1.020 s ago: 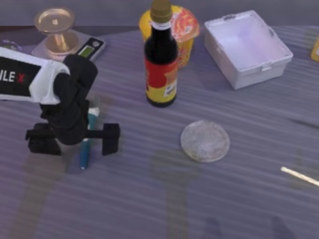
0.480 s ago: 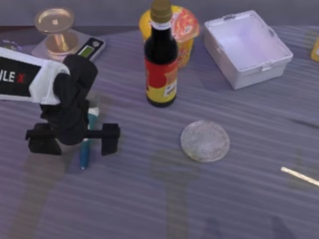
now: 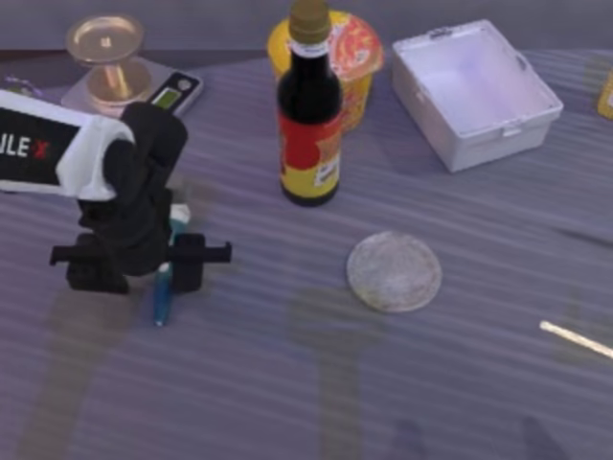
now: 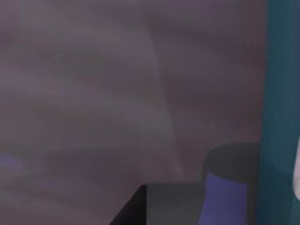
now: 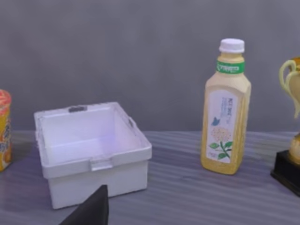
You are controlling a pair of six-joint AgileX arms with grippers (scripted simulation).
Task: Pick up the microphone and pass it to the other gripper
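The microphone lies on the table at the left, its teal handle pointing toward the front edge and its white head peeking out beside the wrist. My left gripper is down over it, open, with the handle between its narrowed fingers and close to the right-hand one. The teal handle fills one edge of the left wrist view, apart from the dark finger. My right gripper is out of the top view, parked and facing the white bin.
A dark sauce bottle stands at the back centre before a yellow noodle cup. A white bin is back right, a round grey coaster mid-table, a scale and brass stand back left. A yellow drink bottle stands far right.
The left gripper's fingers have drawn inward around the microphone handle; the arm itself has stayed in place. The microphone has not moved.
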